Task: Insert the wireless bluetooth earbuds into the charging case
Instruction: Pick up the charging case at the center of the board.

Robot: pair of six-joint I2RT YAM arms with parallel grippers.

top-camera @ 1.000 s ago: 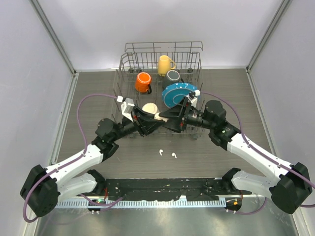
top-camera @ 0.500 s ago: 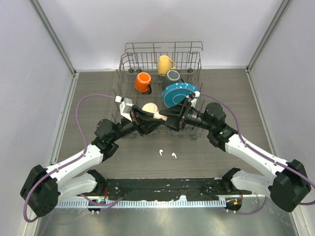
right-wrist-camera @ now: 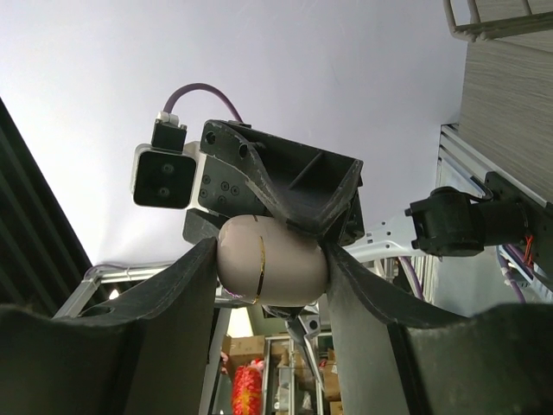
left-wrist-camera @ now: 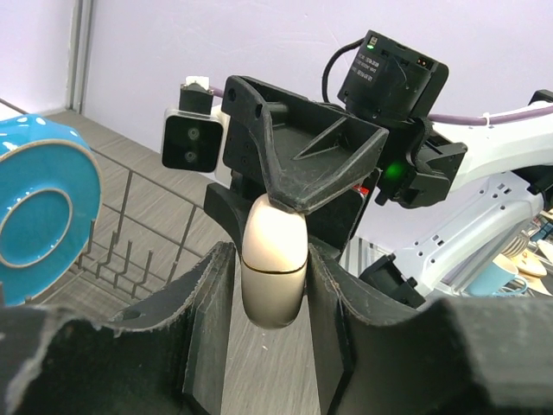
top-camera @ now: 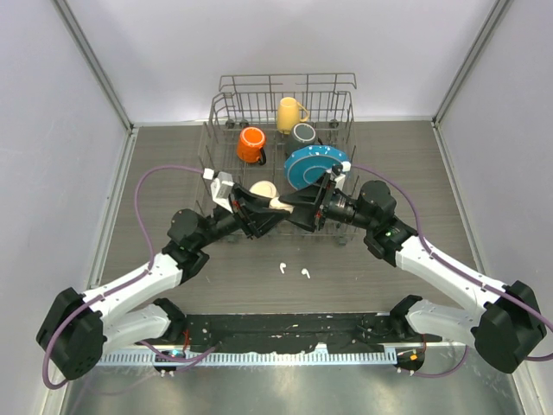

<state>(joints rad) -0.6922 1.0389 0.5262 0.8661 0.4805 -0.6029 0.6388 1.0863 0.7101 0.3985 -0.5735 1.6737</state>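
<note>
The charging case (left-wrist-camera: 275, 281), cream and rounded with a visible seam, is suspended above the front part of the dish rack (top-camera: 285, 78), between the two opposed grippers. The right gripper (right-wrist-camera: 271, 255) is clenched on it, both fingers pressing its sides, while the left gripper (left-wrist-camera: 271, 258) brackets it with a thin gap at one finger, so its grasp cannot be told. The left earbud (top-camera: 282, 268) and right earbud (top-camera: 305, 273) lie near each other on the table, outside the case, nearer the arm bases
</note>
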